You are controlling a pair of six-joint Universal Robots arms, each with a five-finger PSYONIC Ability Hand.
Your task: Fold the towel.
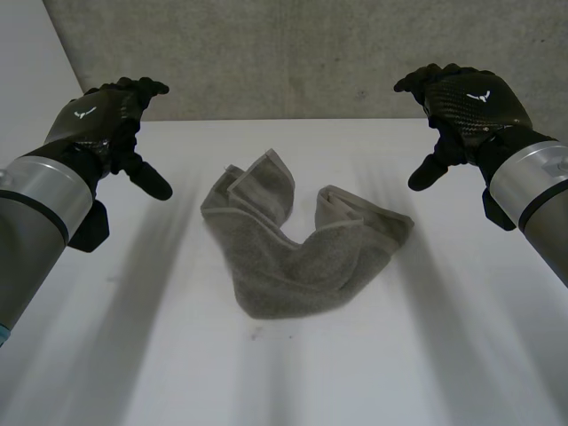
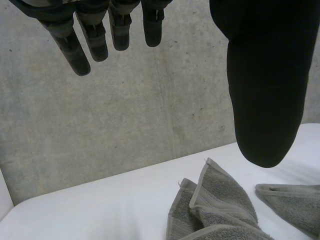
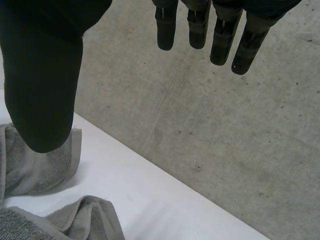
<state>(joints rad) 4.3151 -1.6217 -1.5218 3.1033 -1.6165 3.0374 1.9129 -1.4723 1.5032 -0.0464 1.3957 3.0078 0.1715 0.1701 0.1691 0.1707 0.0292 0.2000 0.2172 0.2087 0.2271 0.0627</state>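
Grey towel (image 1: 302,253) lies crumpled in a U on the white table (image 1: 177,355) (unfolded), left hand (image 1: 106,120) at its ten o'clock and right hand (image 1: 466,102) at two hovering clear, fingers loosely spread and empty, seemingly poised to grasp.

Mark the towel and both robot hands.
towel (image 1: 293,266): head view, its middle fold.
left robot hand (image 1: 98,115): head view, back of the hand.
right robot hand (image 1: 475,102): head view, back of the hand.
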